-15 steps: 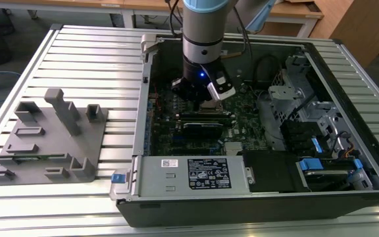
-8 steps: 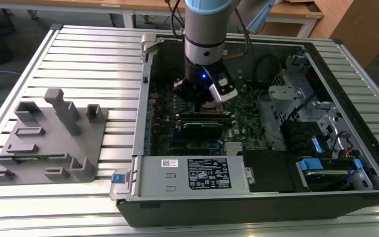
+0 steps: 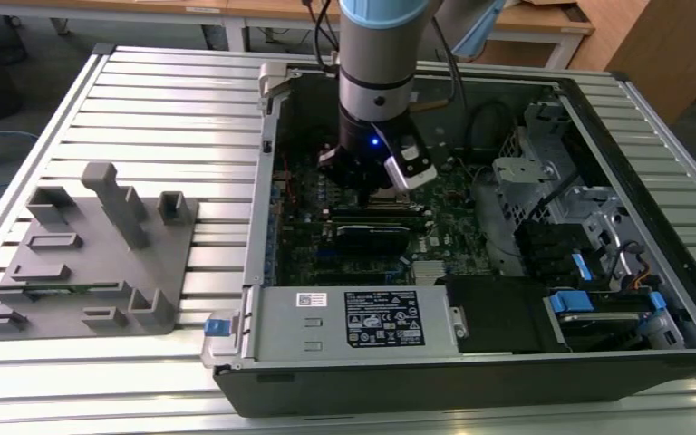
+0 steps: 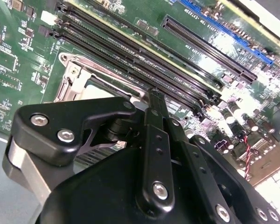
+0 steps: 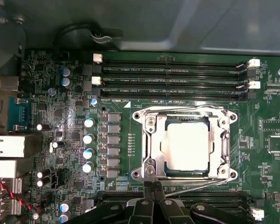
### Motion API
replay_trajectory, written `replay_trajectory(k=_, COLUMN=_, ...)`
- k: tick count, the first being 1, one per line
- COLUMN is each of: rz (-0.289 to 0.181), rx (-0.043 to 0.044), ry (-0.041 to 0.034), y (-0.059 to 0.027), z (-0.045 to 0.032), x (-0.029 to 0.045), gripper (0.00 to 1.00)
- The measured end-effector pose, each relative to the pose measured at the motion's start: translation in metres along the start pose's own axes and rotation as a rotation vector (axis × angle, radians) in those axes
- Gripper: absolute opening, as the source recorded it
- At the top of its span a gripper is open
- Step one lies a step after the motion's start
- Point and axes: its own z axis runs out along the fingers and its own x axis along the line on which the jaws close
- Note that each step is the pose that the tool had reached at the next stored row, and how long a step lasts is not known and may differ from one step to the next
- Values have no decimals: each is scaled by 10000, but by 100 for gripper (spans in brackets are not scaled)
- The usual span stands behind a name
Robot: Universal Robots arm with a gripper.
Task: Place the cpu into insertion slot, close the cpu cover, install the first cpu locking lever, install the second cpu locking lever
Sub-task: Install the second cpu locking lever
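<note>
In the first wrist view the closed, empty gripper (image 5: 152, 186) was seen at the cpu cover's (image 5: 222, 145) edge, the cpu (image 5: 186, 144) seated just beyond.

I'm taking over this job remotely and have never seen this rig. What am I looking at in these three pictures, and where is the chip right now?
The exterior view looks down on an open computer case lying on a slatted metal table. A robot arm reaches down into it, over the green motherboard. A grey fixture block sits on the table at that view's left.

The two wrist views come from cameras riding on the arm. In the first wrist view, the cpu already lies in the insertion slot, with the silver cpu cover framing it. The gripper sits at the socket's edge, its jaws drawn together, by a thin wire lever. I cannot tell whether they grip anything. The second wrist view shows the gripper up close.
</note>
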Motion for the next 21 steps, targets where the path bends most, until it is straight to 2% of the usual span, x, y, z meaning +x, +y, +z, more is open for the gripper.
replay_trajectory(k=10, rz=4, rx=-67, ry=1, y=-45, z=-3, x=0, gripper=11)
replay_trajectory(k=15, rz=8, rx=-174, ry=-18, y=-46, z=3, x=26, gripper=11)
replay_trajectory(k=17, rz=13, rx=-276, ry=-25, y=-47, z=8, x=37, gripper=11)
replay_trajectory(k=21, rz=15, rx=-302, ry=-31, y=-49, z=22, x=49, gripper=11)
